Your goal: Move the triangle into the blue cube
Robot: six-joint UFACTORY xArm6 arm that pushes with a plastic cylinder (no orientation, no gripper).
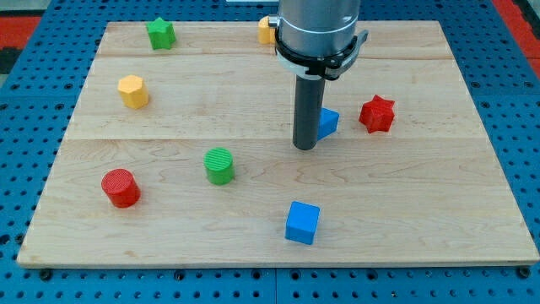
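The blue triangle lies right of the board's middle, partly hidden behind the rod. My tip rests on the board right against the triangle's left side. The blue cube sits near the view's bottom, below the tip and the triangle and well apart from both.
A red star lies just right of the triangle. A green cylinder and a red cylinder lie to the left. A yellow hexagon, a green star and a second yellow hexagon, half hidden by the arm, lie toward the top.
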